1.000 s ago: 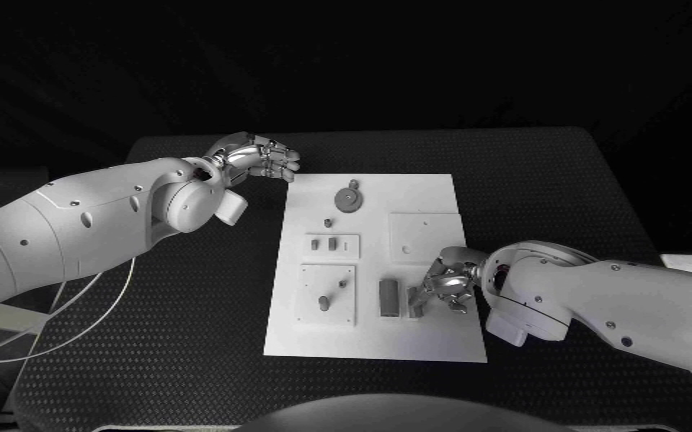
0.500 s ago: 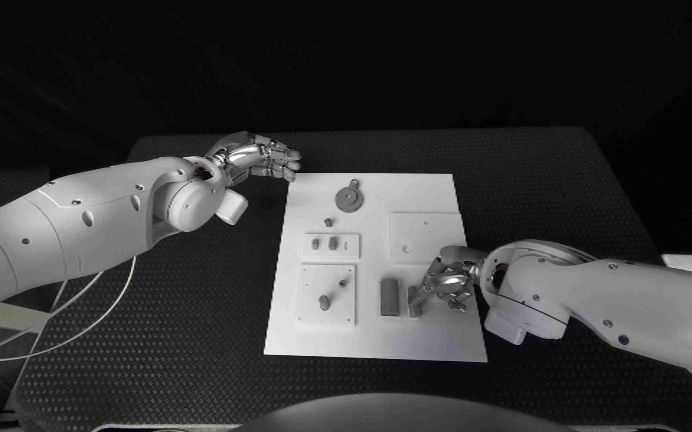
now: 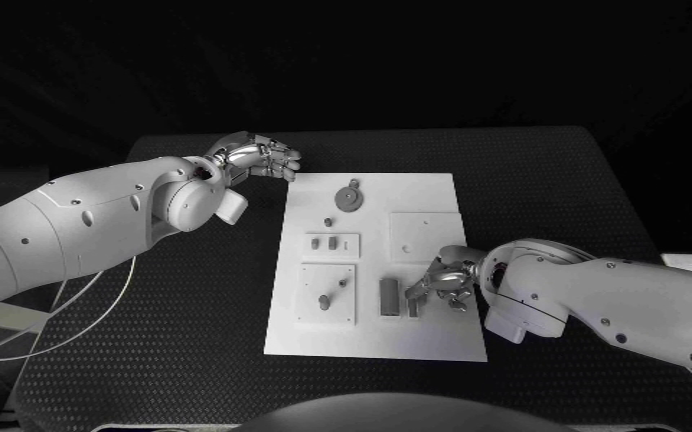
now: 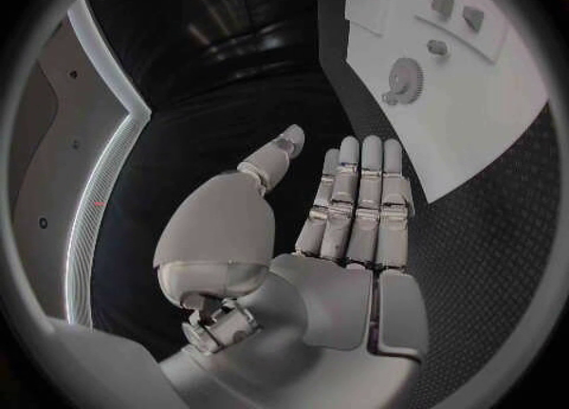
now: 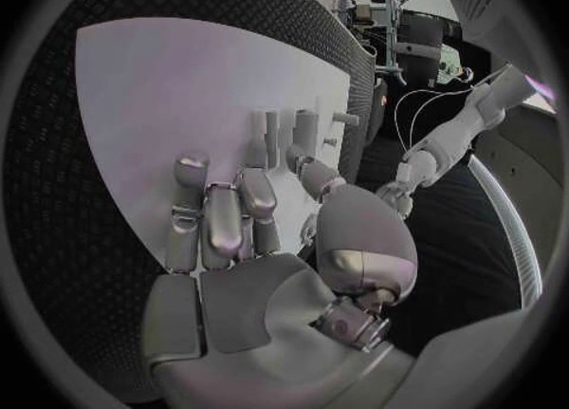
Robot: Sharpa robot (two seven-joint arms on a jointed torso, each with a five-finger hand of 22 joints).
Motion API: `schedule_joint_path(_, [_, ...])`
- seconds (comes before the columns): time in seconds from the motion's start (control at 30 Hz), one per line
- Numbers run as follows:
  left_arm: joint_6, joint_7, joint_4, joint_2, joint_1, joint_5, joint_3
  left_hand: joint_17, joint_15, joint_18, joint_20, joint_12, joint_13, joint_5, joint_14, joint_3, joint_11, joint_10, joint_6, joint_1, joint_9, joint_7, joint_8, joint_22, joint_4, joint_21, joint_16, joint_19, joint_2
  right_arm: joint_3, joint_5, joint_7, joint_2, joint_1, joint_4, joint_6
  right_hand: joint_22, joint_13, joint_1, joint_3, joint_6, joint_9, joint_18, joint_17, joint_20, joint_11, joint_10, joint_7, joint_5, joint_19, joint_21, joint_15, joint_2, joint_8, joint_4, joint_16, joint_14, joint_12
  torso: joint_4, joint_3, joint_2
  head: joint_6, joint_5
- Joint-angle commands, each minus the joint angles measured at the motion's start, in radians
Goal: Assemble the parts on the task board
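Right hand point(image 3: 450, 282) over board point(image 3: 433, 192), fingers curled, grasp not discernible; upright grey block point(image 3: 389, 295) just beside, long axis along board. Left hand point(image 3: 257, 159) released, well apart.

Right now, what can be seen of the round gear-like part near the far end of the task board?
The gear-like part is a small grey disc with a toothed-looking rim and a pale hub, lying flat on the white task board near its far edge. A short stub sticks out from its rim. Nothing touches it: the left hand hovers off the board beside it, fingers apart.
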Motion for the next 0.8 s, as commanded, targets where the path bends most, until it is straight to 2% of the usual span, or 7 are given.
schedule_joint_path(0.03, [0.014, 0.004, 0.002, 0.001, 0.001, -0.001, 0.000, 0.002, 0.005, 0.018, -0.001, 0.002, -0.001, -0.002, -0.003, 0.000, 0.000, 0.004, -0.006, -0.010, -0.001, -0.001, 0.002, -0.001, 0.005, 0.004, -0.005, -0.006, 0.004, 0.000, -0.015, 0.009, 0.001, -0.001, -0.001, 0.013, 0.009, -0.001, -0.009, 0.012, -0.001, 0.000, 0.024, 0.001, -0.005, 0.001, -0.003, 0.006, -0.004, 0.005, -0.007, -0.006, -0.026, -0.006, 0.022, -0.005, 0.002, -0.001, -0.0002, 0.0000, 0.000, 0.000, 0.000])
schedule_joint_path(0.3, [0.016, 0.002, 0.003, 0.001, 0.001, -0.003, 0.000, 0.002, 0.005, 0.018, 0.000, 0.002, -0.001, -0.002, -0.004, 0.000, 0.000, 0.004, -0.006, -0.010, -0.002, -0.001, 0.002, -0.001, 0.005, 0.004, -0.005, -0.007, 0.003, 0.000, -0.027, 0.019, -0.003, -0.001, -0.003, 0.023, 0.011, 0.000, -0.022, 0.028, -0.004, -0.001, 0.024, -0.001, -0.006, 0.002, -0.006, 0.007, -0.003, 0.005, -0.008, -0.007, -0.051, -0.006, 0.050, -0.006, 0.000, -0.002, 0.0000, -0.0002, 0.000, 0.000, 0.000])
schedule_joint_path(0.47, [0.016, 0.002, 0.003, 0.000, 0.001, -0.003, 0.000, 0.003, 0.005, 0.018, 0.000, 0.002, -0.001, -0.002, -0.004, 0.001, 0.000, 0.004, -0.006, -0.010, -0.002, -0.001, 0.002, -0.002, 0.005, 0.003, -0.006, -0.007, 0.003, 0.000, -0.075, 0.041, -0.013, -0.001, 0.002, 0.071, 0.013, 0.002, -0.004, 0.044, -0.005, 0.001, 0.024, 0.000, -0.009, 0.001, -0.005, 0.007, -0.003, 0.007, -0.007, -0.007, -0.080, -0.004, 0.054, -0.006, -0.001, 0.001, 0.0000, 0.0003, 0.000, 0.002, -0.001])
schedule_joint_path(0.67, [0.016, 0.004, 0.003, 0.000, 0.001, -0.003, 0.000, 0.003, 0.005, 0.018, 0.000, 0.002, -0.002, -0.002, -0.004, 0.001, 0.000, 0.004, -0.006, -0.009, -0.002, -0.001, 0.002, -0.002, 0.005, 0.003, -0.006, -0.007, 0.003, 0.000, -0.096, 0.061, -0.025, -0.001, 0.003, 0.078, 0.016, 0.005, 0.033, 0.043, -0.004, 0.004, 0.024, 0.001, -0.009, 0.001, -0.004, 0.007, -0.003, 0.006, -0.004, -0.006, -0.069, -0.001, 0.017, -0.005, 0.000, 0.004, -0.0010, 0.0006, -0.001, 0.005, -0.002])
schedule_joint_path(0.8, [0.011, 0.012, 0.004, 0.000, 0.001, -0.003, 0.000, 0.004, 0.005, 0.018, 0.000, 0.002, -0.002, -0.002, -0.004, 0.001, 0.000, 0.004, -0.006, -0.010, -0.002, -0.001, 0.002, -0.002, 0.005, 0.003, -0.007, -0.008, 0.003, 0.000, -0.096, 0.100, -0.042, -0.001, 0.008, 0.057, 0.016, 0.004, 0.032, 0.042, -0.004, 0.004, 0.024, 0.000, -0.009, 0.001, -0.005, 0.007, -0.003, 0.006, -0.004, -0.006, -0.068, 0.000, 0.016, -0.005, -0.001, 0.003, -0.0010, 0.0005, -0.001, 0.010, -0.004])
